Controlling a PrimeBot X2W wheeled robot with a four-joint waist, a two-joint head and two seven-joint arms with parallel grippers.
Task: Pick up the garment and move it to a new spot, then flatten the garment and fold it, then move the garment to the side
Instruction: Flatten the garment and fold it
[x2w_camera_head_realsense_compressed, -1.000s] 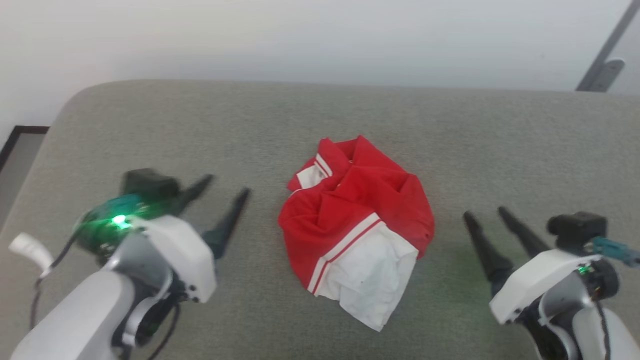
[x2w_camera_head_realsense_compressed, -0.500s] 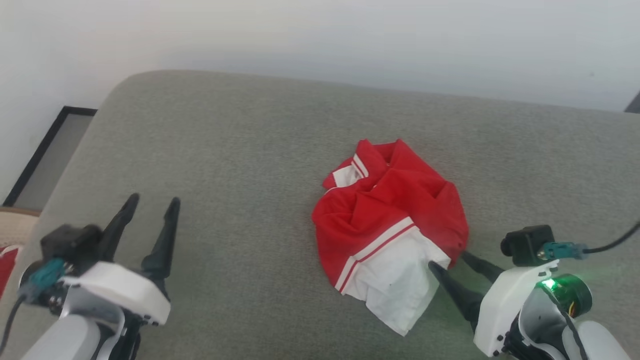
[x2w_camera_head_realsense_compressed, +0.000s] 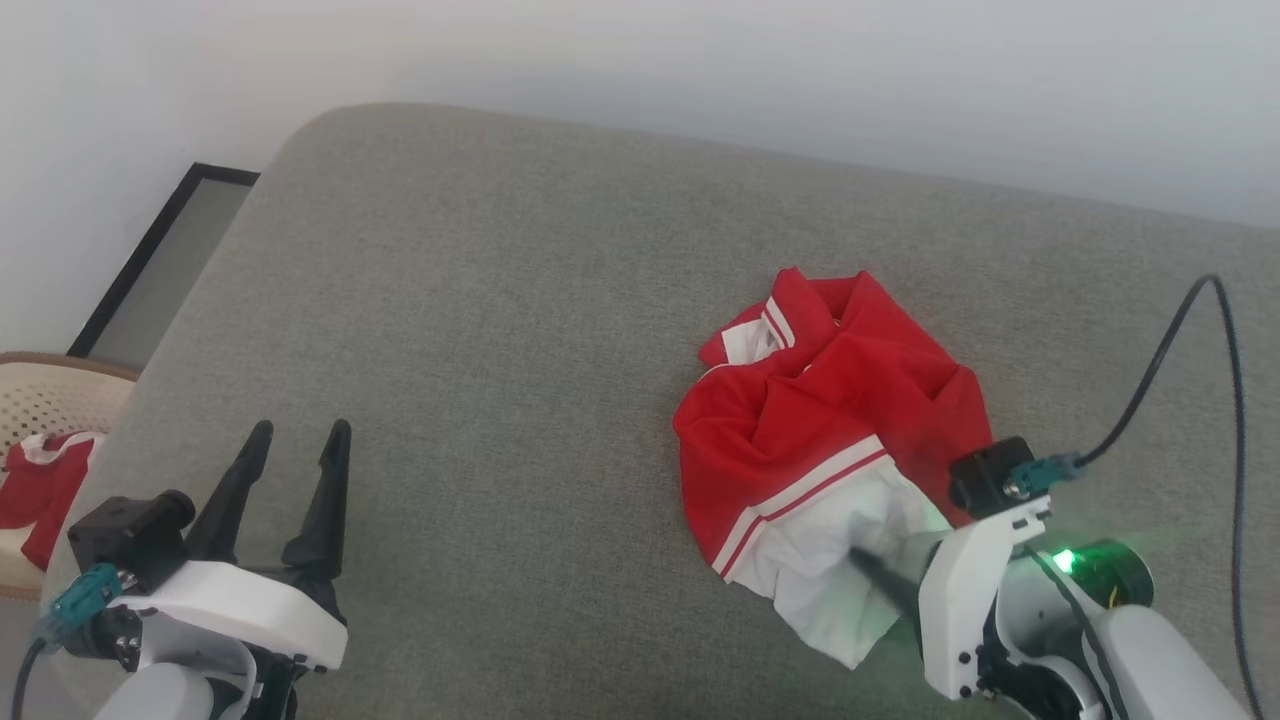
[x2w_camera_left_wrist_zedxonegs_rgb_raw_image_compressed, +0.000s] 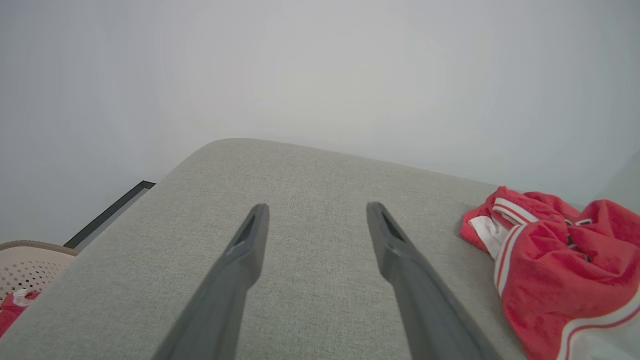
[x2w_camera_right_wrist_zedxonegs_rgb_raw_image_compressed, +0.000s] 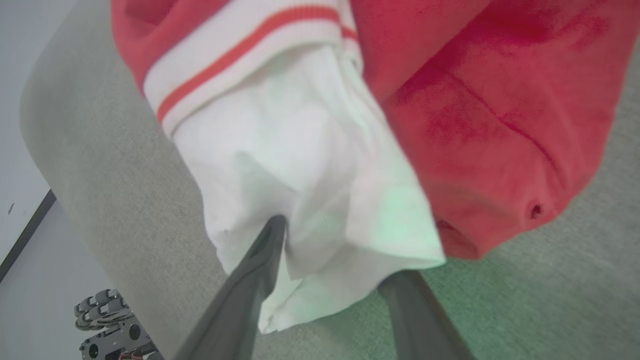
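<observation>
The garment (x2w_camera_head_realsense_compressed: 830, 420) lies crumpled on the grey cushion (x2w_camera_head_realsense_compressed: 500, 330), red with a white panel and striped trim toward me. My right gripper (x2w_camera_head_realsense_compressed: 900, 548) is at its near white edge. In the right wrist view the garment (x2w_camera_right_wrist_zedxonegs_rgb_raw_image_compressed: 475, 125) fills the top and the right gripper (x2w_camera_right_wrist_zedxonegs_rgb_raw_image_compressed: 335, 250) stands open: one finger lies on top of the white flap, the other goes under its hem. My left gripper (x2w_camera_head_realsense_compressed: 300, 432) is open over bare cushion far left of the garment. In the left wrist view the left gripper (x2w_camera_left_wrist_zedxonegs_rgb_raw_image_compressed: 317, 207) holds nothing and the garment (x2w_camera_left_wrist_zedxonegs_rgb_raw_image_compressed: 550, 270) sits at the right edge.
A pale perforated basket (x2w_camera_head_realsense_compressed: 50, 400) with red clothing (x2w_camera_head_realsense_compressed: 40, 485) stands off the cushion's left end, beside a dark-framed panel (x2w_camera_head_realsense_compressed: 160, 270). A black cable (x2w_camera_head_realsense_compressed: 1170, 350) arcs from my right wrist over the cushion. The cushion's rounded left edge is near my left gripper.
The head camera has turned. My right gripper has pushed forward onto the garment's white edge, its fingers now astride the flap. My left gripper has drawn back and away from the garment.
</observation>
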